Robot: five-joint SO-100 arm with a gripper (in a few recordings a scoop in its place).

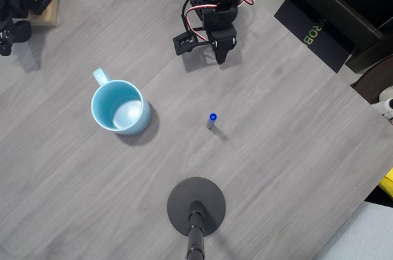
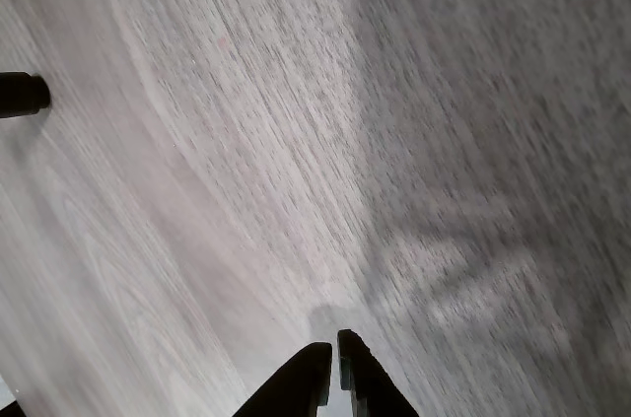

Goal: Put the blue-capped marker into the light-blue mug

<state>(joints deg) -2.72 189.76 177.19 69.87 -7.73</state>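
Blue-capped marker (upright) well below tool

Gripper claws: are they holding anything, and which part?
Nothing. The gripper is shut on air above the bare table. The marker stands alone, away from it, near the mug.

Grey wood-grain table, evenly lit; dark furniture, perhaps a sofa, beyond its edge.
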